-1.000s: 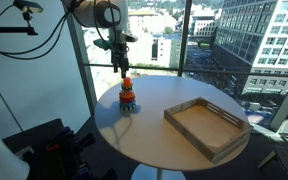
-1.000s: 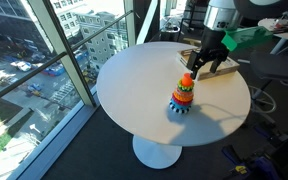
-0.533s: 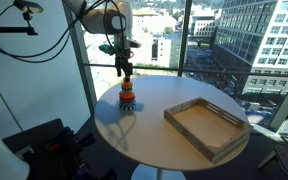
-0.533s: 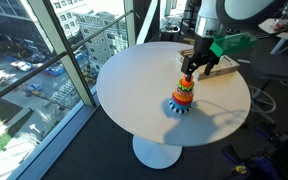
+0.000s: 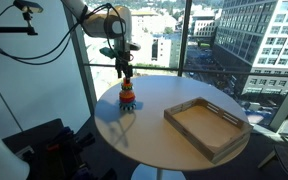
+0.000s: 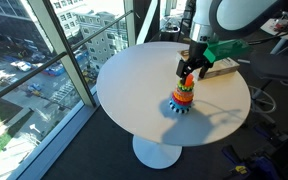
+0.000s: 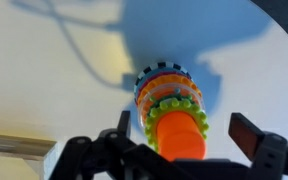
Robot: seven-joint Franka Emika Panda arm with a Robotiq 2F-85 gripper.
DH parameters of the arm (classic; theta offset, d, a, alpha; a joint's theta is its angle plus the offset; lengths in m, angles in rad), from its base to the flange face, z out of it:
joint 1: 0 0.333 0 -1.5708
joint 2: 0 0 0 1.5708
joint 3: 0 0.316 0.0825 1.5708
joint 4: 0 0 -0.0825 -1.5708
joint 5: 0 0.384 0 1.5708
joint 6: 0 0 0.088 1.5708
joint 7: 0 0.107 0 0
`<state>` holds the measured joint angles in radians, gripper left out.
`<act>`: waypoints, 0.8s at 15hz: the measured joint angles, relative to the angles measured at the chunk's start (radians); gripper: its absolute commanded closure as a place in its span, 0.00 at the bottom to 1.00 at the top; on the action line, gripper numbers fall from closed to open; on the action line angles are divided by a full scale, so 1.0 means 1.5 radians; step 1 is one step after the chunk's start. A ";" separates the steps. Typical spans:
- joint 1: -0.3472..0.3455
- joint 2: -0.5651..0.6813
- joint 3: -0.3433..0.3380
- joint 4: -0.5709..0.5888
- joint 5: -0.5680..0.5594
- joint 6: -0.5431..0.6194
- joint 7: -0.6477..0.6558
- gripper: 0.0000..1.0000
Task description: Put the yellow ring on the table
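Wrist view: looks down on the ring stack from above. The gripper has its fingers spread apart, one on each side of the orange top piece; contact with it cannot be judged. The yellow ring shows as a yellow-green band with a scalloped rim just under the orange top, above an orange ring and the dark blue base ring. It is seated on the stack, not on the table. The ring lies flat with its hole axis upright, in line with the stack; being round, it has no long axis. In both exterior views the layout is plain: the stack stands on the round white table, the gripper hangs straight down at its top, and the wooden tray sits well apart, empty. Both tray and table edge appear at the wrist.
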<state>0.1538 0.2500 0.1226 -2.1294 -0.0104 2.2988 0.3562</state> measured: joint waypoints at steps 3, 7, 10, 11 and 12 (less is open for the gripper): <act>0.006 0.007 -0.002 -0.001 0.000 0.032 0.010 0.00; 0.013 0.017 -0.006 -0.006 0.000 0.061 0.023 0.00; 0.022 0.025 -0.013 -0.008 -0.003 0.077 0.036 0.00; 0.025 0.028 -0.017 -0.008 -0.007 0.082 0.041 0.00; 0.027 0.030 -0.020 -0.009 -0.012 0.087 0.049 0.00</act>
<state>0.1945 0.2949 0.0924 -2.1430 -0.0287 2.4287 0.4296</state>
